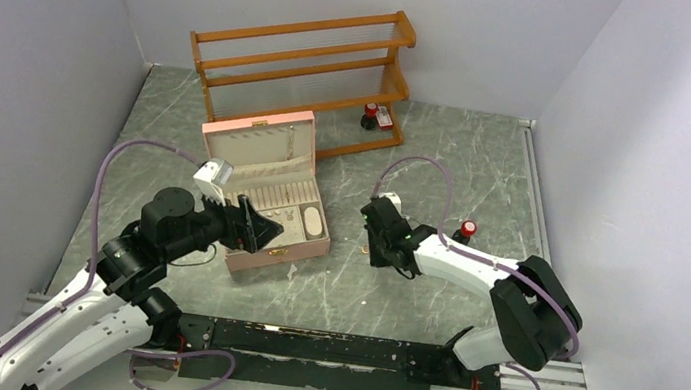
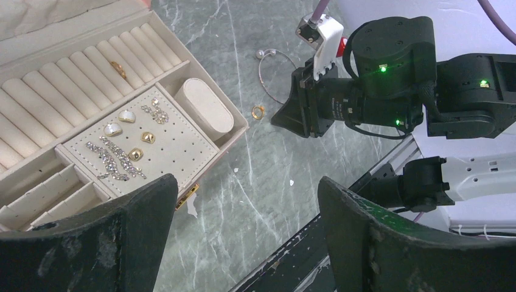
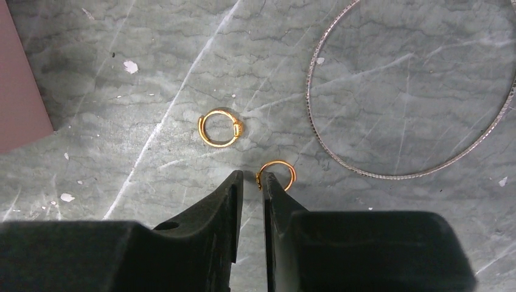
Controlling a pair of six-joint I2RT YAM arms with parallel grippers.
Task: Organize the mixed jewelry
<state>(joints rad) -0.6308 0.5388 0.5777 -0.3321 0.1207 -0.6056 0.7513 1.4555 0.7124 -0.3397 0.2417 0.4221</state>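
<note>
**Risks, biggest thing down**
- Arms: both work the same patch of desk point(image 1: 446, 168) by the open pink box point(image 1: 279, 250). The left hand point(image 1: 259, 231) hangs over the box's front edge. The right hand point(image 1: 378, 245) is low on the bare desk to the box's right. A careless swing across could knock one arm into the other or into the box wall, which would likely jolt the earrings point(image 2: 131, 152) seated on the pad inside.
- Silver hoop point(image 3: 308, 91): lies flat on the desk near the right fingers, apart from them. A sideways drag could snag it and sweep it along.
- Gold ring point(image 3: 237, 128): loose on the desk just ahead of the fingertips, untouched. A forward nudge would probably skate it across the smooth stone.
- Copper ring point(image 3: 277, 162): flat on the desk, its near rim right at the tip of one finger. This is the main worry. The bite looks off-centre and sits on the very rim, so the ring may flip, squirt out sideways, or get pressed down rather than lifted.

**Pose**
- Left arm: reaches forward and high, wrist nearly level over the box. The hand is spread wide with nothing in it.
- Right arm: elbow folded back to the right, forearm reaching toward the box, wrist pitched steeply down so the fingertips sit at desk level.
- Right hand: nearly together, only a thin slit between the fingers. Cannot tell whether the copper rim is nipped in the slit or merely lies alongside it.
</note>
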